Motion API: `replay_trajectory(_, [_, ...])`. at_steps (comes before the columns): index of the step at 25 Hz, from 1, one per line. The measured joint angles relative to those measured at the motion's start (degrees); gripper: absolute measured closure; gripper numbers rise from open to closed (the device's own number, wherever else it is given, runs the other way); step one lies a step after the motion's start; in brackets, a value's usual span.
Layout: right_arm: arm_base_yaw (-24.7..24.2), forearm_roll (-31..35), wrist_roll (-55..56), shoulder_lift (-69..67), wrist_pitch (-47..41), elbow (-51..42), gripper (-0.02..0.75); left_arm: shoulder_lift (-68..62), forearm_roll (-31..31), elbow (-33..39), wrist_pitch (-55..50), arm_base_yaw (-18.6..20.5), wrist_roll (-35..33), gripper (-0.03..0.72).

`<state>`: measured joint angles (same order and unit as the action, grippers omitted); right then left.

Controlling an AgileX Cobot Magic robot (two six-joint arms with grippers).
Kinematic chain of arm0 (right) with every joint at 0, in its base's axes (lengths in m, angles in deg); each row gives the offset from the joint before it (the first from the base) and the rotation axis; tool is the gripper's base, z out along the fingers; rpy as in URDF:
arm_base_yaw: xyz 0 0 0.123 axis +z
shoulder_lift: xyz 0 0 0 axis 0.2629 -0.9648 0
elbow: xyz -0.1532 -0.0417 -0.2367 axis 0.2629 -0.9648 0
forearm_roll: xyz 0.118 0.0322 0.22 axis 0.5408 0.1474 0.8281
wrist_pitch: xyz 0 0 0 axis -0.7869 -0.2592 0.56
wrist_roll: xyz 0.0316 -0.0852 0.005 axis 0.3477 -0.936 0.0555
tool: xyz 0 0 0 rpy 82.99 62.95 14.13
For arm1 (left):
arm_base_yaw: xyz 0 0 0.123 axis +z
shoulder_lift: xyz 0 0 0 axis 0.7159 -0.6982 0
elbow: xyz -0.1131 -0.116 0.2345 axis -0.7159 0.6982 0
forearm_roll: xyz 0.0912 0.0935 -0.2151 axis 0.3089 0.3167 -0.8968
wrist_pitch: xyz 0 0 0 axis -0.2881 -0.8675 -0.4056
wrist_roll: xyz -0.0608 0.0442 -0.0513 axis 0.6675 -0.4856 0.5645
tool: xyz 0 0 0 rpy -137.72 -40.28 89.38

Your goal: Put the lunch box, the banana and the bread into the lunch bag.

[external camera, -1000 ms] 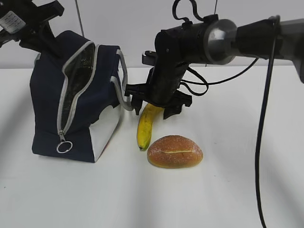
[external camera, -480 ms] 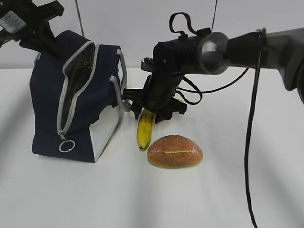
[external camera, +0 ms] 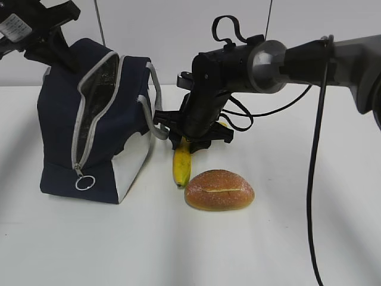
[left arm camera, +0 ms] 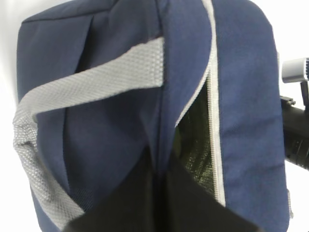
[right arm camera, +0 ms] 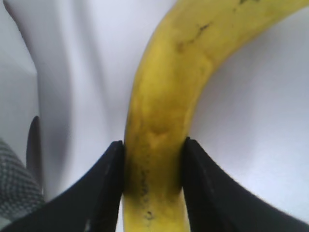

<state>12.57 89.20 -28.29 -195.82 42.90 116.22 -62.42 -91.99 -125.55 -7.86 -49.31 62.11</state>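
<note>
With the right gripper (right arm camera: 152,181) pinching the banana (external camera: 181,167) on the table beside the lunch bag (external camera: 95,128), whose top edge the left gripper (left arm camera: 159,205) clamps, that narrow grip might let it swivel.

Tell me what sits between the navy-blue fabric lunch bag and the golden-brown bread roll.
In the exterior view, the yellow banana lies between them, under the right tool.

The plain white matte tabletop (external camera: 286,238) spreads beneath and around the jaws; behind them rises a pale grey wall (external camera: 155,30).
</note>
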Motion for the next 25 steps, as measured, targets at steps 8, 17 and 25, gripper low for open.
replay_trajectory(8, [-0.23, -5.13, 0.00, 0.00, -8.19, 4.35, 0.465, 0.00, 0.00, 0.00, 0.00, 0.00, 0.00, 0.691])
replay_trajectory(17, [-2.55, -13.47, -4.93, 0.00, -26.07, 17.87, 0.466, 0.00, -0.86, 0.00, 0.00, 0.00, 0.00, 0.691])
replay_trajectory(25, [-2.52, -1.68, -17.36, 0.58, -30.02, 38.41, 0.467, 0.00, -1.37, 0.00, 0.00, 0.00, 0.00, 0.691])
